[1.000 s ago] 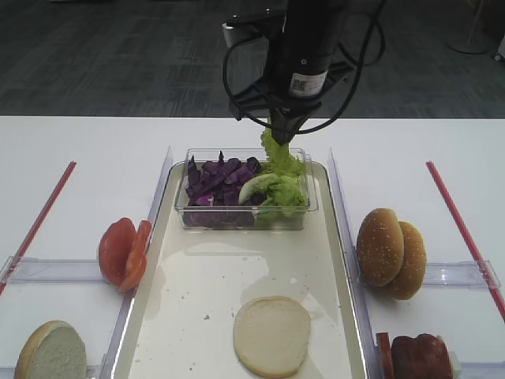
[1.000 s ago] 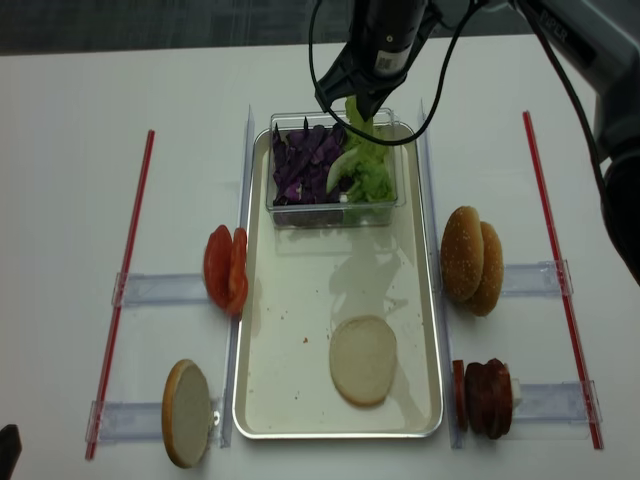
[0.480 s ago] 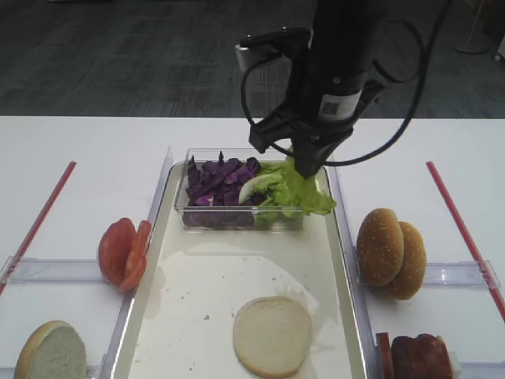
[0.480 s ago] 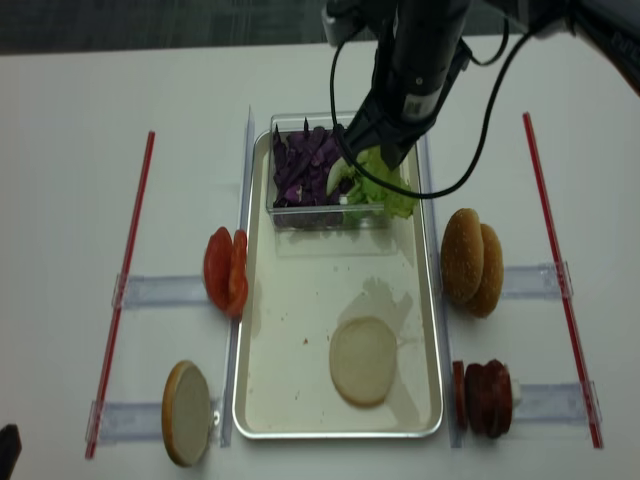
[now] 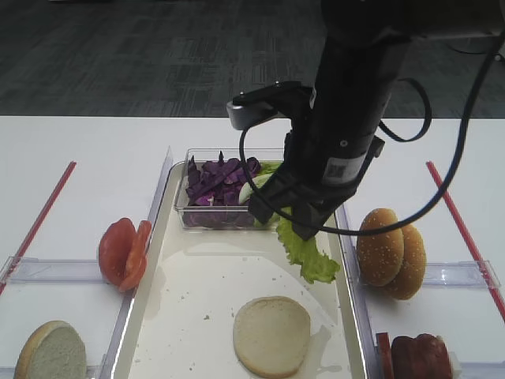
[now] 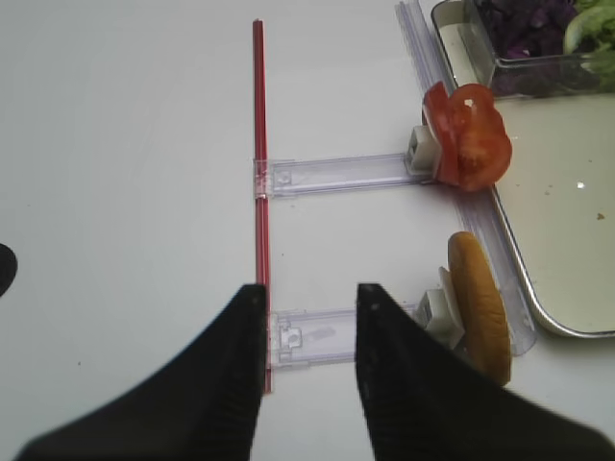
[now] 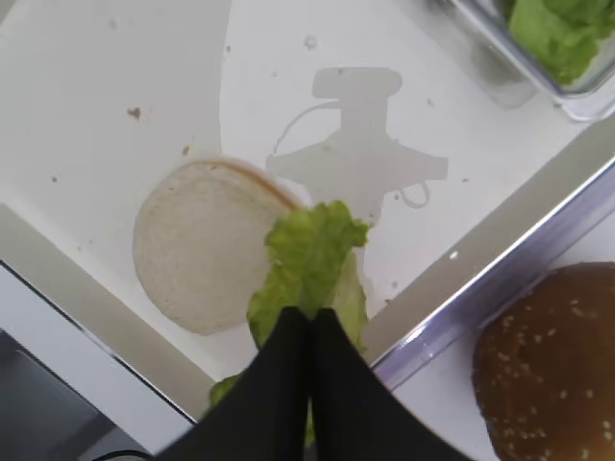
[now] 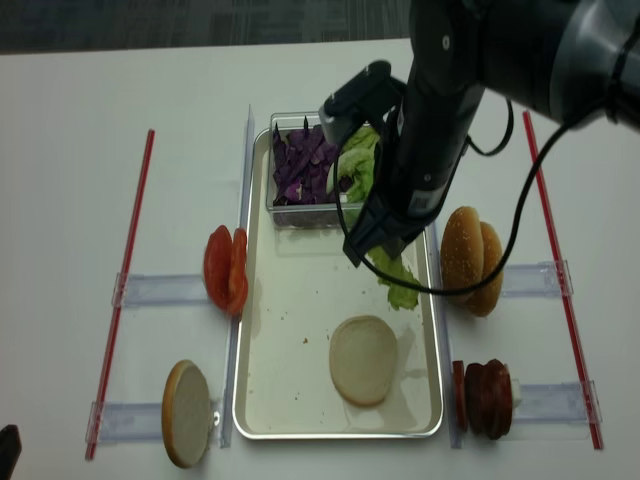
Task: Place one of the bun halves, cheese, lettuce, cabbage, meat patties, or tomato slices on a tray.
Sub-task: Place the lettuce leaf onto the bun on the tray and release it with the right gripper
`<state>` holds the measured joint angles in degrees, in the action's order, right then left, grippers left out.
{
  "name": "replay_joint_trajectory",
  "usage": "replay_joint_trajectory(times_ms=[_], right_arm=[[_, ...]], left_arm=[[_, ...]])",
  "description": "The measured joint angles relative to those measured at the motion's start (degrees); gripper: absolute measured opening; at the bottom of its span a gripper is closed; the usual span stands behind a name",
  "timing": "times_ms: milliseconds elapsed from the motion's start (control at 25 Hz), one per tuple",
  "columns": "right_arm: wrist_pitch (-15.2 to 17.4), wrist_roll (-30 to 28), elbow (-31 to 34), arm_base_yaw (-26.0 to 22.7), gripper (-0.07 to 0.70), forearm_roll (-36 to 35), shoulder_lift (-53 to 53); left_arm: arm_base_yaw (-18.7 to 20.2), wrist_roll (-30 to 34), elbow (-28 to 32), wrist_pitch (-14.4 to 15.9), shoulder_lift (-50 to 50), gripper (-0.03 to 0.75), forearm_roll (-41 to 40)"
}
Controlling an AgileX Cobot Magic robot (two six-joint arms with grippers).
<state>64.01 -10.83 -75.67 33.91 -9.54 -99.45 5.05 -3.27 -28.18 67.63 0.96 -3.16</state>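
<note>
Lettuce (image 5: 308, 251) is clamped in my right gripper (image 7: 309, 322), jaws pressed together on the top end of the leaf. It hangs in the air over the tray (image 5: 189, 316), on the right side near the rim, between the tub (image 5: 205, 217) and the bun half (image 5: 271, 335) that lies cut face up on the tray.

Progress as I read it: pick is done, carry is most of the way, release is left. In the wrist view the leaf tip overlaps the bun's right edge, so the drop point is close but not centred on the bun. Leaf is not touching the tray or the bun as far as I can tell.

Orientation: long axis runs roughly vertical, tilted a bit, free ruffled end pointing down and toward the near-right of the tray. It will likely flop flat on release.

Left gripper (image 6: 307, 307) sits apart, jaws open and holding nothing, over the table left of the tomato slices (image 6: 469, 146). Spare lettuce and cabbage (image 5: 217, 180) remain in the tub.
</note>
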Motion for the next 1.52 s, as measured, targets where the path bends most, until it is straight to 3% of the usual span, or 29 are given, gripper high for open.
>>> replay_joint_trajectory(times_ms=[840, 1240, 1520], right_arm=[[-12.4, -5.5, 11.8, 5.7, 0.031, -4.9, 0.4], [-16.1, -9.6, 13.6, 6.1, 0.031, -6.9, 0.4], [-16.2, -10.6, 13.6, 6.3, 0.031, -7.3, 0.1]], left_arm=[[0.0, 0.0, 0.0, 0.0, 0.0, 0.223, 0.0], [0.0, 0.0, 0.0, 0.0, 0.0, 0.223, 0.0], [0.0, 0.0, 0.0, 0.0, 0.0, 0.223, 0.0]])
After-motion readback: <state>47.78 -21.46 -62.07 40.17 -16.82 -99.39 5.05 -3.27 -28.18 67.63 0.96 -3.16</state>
